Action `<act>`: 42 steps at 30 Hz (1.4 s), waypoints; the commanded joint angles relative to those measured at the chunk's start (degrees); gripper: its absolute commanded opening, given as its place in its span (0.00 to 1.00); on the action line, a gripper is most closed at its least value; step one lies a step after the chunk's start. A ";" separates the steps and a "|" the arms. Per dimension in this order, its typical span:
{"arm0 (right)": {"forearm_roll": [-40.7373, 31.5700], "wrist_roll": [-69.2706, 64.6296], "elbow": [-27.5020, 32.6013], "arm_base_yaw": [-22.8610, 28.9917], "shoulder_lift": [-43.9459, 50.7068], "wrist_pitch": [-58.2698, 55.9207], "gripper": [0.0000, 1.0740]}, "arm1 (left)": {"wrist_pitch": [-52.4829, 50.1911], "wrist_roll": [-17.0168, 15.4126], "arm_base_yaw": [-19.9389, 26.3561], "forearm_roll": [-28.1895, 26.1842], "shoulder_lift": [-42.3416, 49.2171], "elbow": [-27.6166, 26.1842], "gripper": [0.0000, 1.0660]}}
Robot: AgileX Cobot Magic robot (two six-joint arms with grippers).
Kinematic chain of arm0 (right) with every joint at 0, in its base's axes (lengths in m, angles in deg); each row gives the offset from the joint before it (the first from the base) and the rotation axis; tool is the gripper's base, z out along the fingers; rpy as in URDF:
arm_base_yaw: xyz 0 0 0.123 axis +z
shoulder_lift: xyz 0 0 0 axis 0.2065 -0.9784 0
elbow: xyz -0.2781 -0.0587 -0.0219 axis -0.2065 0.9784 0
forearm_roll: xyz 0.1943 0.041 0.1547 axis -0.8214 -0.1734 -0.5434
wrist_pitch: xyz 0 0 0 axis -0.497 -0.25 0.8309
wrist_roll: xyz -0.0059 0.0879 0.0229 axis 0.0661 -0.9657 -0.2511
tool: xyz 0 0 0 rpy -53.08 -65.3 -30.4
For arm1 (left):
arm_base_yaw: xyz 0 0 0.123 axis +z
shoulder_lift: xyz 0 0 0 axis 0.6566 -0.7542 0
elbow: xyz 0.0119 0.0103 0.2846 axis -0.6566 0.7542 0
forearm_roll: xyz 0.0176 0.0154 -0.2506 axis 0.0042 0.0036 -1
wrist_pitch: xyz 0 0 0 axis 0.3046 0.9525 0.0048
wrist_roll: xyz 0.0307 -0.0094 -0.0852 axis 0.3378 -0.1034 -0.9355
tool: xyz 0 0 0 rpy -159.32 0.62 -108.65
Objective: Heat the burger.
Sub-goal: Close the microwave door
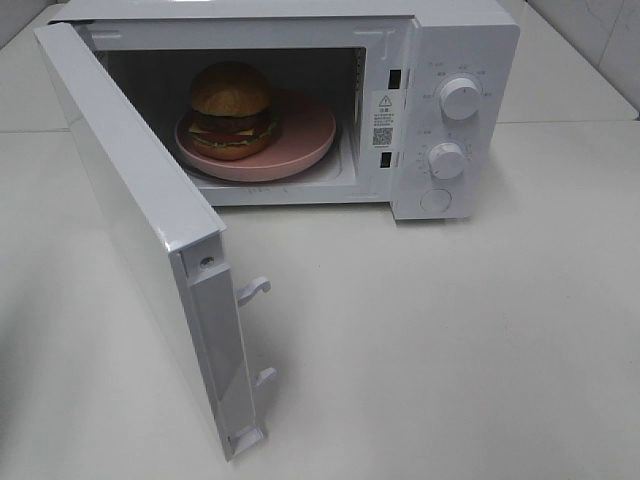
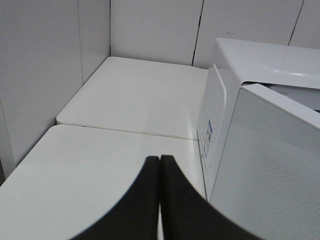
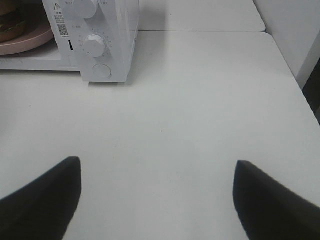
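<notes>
The gripper (image 3: 156,200) hangs over the table (image 3: 200,110), well apart from the microwave (image 3: 117,30). Its two dark fingers (image 3: 47,197) stand wide apart, with only white tabletop between them. The microwave's control panel faces the camera. On it are an upper knob (image 3: 84,6), partly cut off by the frame, a lower knob (image 3: 94,45) beneath it, and a round button (image 3: 102,70) near the microwave's base. A sticker (image 3: 61,26) sits beside the knobs, at the edge of the open cavity. Inside the cavity lies a pink plate (image 3: 30,40), with a sliver of the burger (image 3: 9,25) showing on it.
</notes>
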 commanded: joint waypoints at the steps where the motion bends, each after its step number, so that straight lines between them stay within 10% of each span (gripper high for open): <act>1: 0.00 -0.46 -0.06 -0.29 1.95 0.74 0.70 | -7.62 0.00 0.00 1.72 -3.27 1.43 0.00; 22: 0.00 -0.46 -0.06 -0.29 1.95 0.74 0.70 | -35.98 -16.50 0.00 22.46 -33.23 1.66 0.00; 42: 0.00 -0.46 -0.06 -0.29 1.95 0.74 0.70 | -40.28 -19.60 -0.80 31.63 -45.84 -6.53 0.00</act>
